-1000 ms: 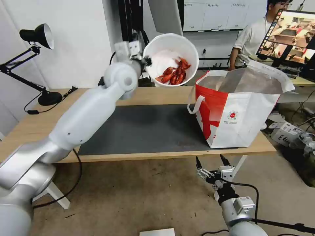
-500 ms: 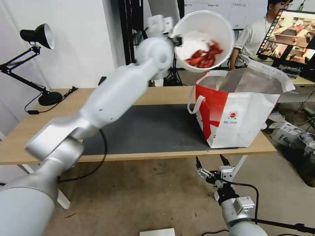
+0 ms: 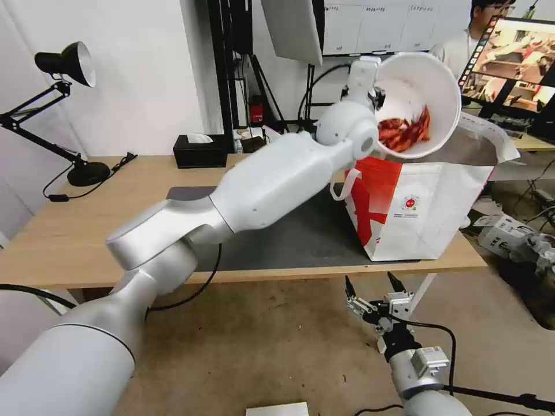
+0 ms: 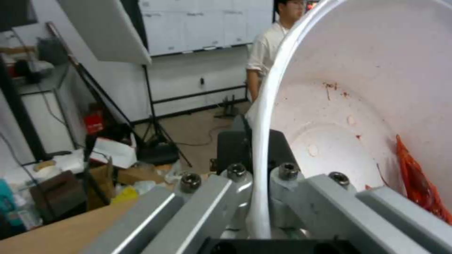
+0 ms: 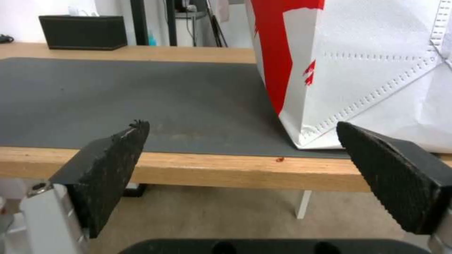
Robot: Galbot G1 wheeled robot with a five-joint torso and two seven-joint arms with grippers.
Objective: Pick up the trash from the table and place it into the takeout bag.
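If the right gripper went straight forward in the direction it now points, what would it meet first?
Most likely the front edge of the table. The right gripper, jaws open, hangs low before it, with the takeout bag further back on the mat. Depth is uncertain.

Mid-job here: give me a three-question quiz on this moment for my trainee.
1. True or false: the white bowl rests on the table.
2. The left gripper grips the bowl by: A) base B) rim C) lid.
3. The right gripper, below the table edge, holds ____.

Key: 1 false, it is held tilted above the takeout bag. 2 B. 3 nothing; jaws open.
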